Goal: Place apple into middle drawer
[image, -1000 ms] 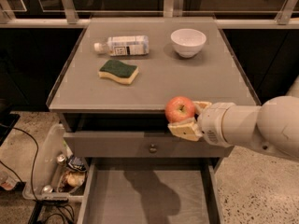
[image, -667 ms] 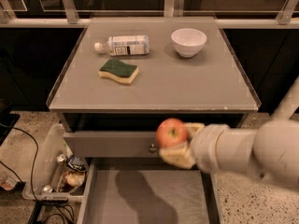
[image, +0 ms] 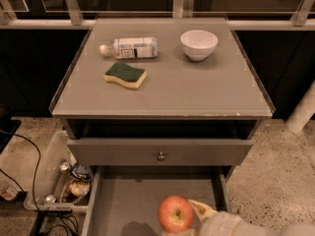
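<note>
The red apple (image: 175, 213) with yellowish patches is held in my gripper (image: 188, 222) at the bottom edge of the camera view. One pale finger (image: 201, 210) shows at the apple's right side. The apple hangs over the middle drawer (image: 125, 200), which is pulled out and shows a flat grey floor with low side walls. The apple casts a shadow on the drawer floor to its lower left. My arm enters from the bottom right.
Above the open drawer is a drawer front with a round metal knob (image: 161, 156). On the grey tabletop (image: 197, 92) lie a plastic bottle (image: 129, 47), a green-and-yellow sponge (image: 125, 75) and a white bowl (image: 199, 44). A bin of clutter (image: 61, 181) sits on the floor at the left.
My gripper has carried the apple down and to the left, from beside the tabletop's front edge to over the open middle drawer.
</note>
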